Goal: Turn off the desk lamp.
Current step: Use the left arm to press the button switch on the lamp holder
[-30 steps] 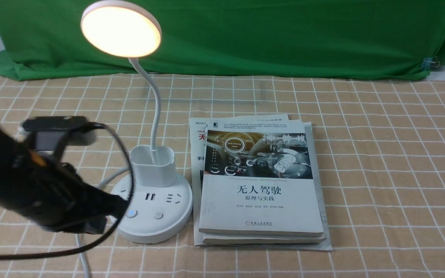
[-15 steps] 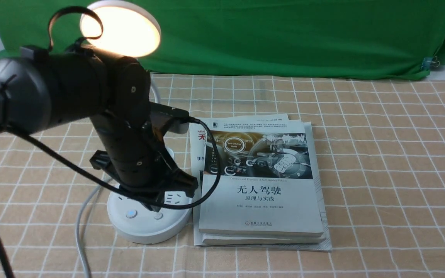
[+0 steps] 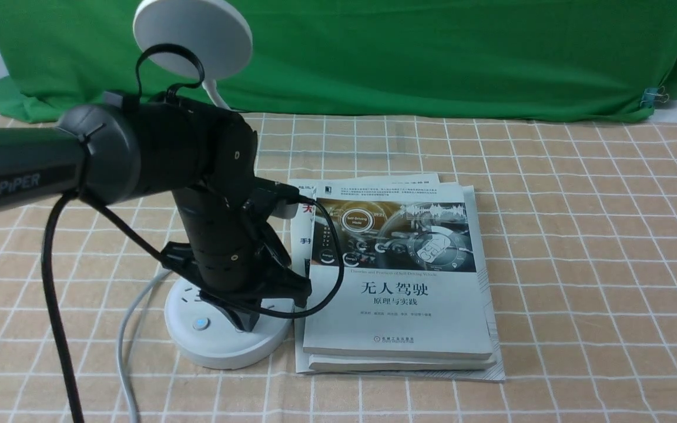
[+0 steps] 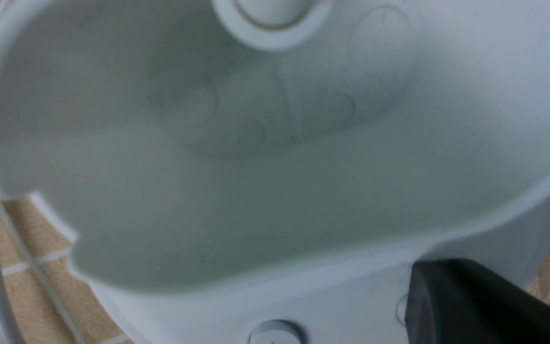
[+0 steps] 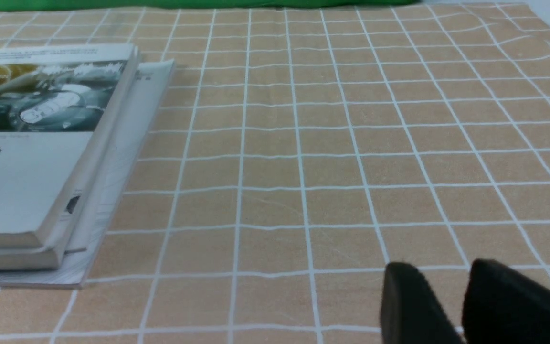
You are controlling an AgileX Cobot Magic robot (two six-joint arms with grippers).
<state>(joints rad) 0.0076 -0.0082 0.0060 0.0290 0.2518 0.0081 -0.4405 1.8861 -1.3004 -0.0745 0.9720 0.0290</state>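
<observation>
Over checked tablecloth (image 3: 579, 235), rested left gripper (image 3: 244, 320) (shut) on lamp base (image 3: 221, 346), lamp head (image 3: 193, 38) at 12 o'clock dark; risked relighting by pressing again, or nudging books (image 3: 397, 317) at 3 o'clock.

Staged lab desk, you see: green backdrop (image 3: 432, 53) clipped behind, checked cloth (image 3: 579, 235) over the table, stacked books (image 3: 397, 282), lamp (image 3: 221, 329), PiPER-marked arm (image 3: 50, 164).

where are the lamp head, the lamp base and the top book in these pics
lamp head (image 3: 197, 32): front view, middle of the unlit round disc.
lamp base (image 3: 197, 343): front view, bare front rim of the white round base.
top book (image 3: 400, 317): front view, white lower part of the cover.
</observation>
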